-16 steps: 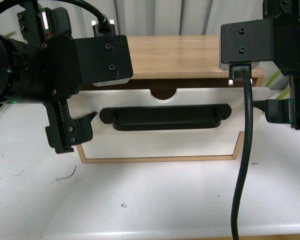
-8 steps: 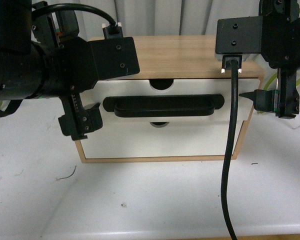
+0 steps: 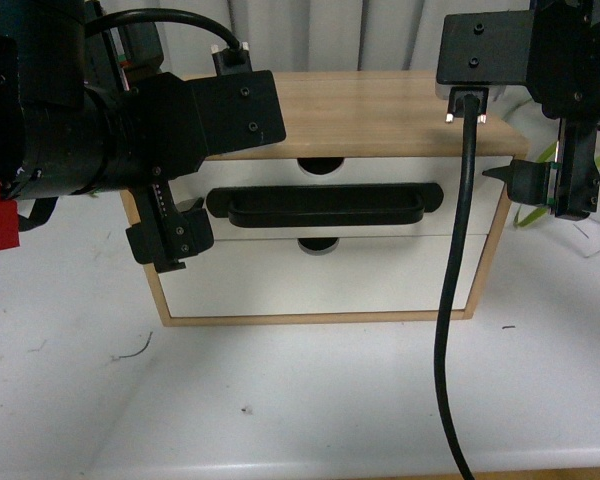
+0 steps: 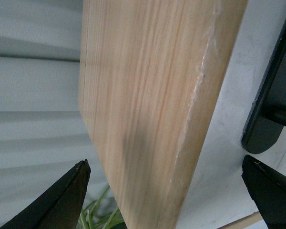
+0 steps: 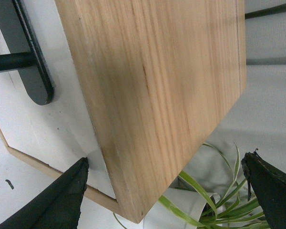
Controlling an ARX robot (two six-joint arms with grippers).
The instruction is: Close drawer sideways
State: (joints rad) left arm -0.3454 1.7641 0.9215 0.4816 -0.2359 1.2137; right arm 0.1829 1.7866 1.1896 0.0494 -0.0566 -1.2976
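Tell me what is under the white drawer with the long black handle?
Under the white black-handled drawer sits a plain white drawer front without a handle, in the same wooden cabinet. Its contents are hidden behind the closed front.

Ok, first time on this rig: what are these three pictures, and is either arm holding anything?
The front picture looks forward from the robot's body. Its two black arms flank a wooden cabinet on a white table. The other two pictures come from a camera on each wrist. The left fingers and right fingers are spread wide and hold nothing. The drawer with the black handle looks pushed in.
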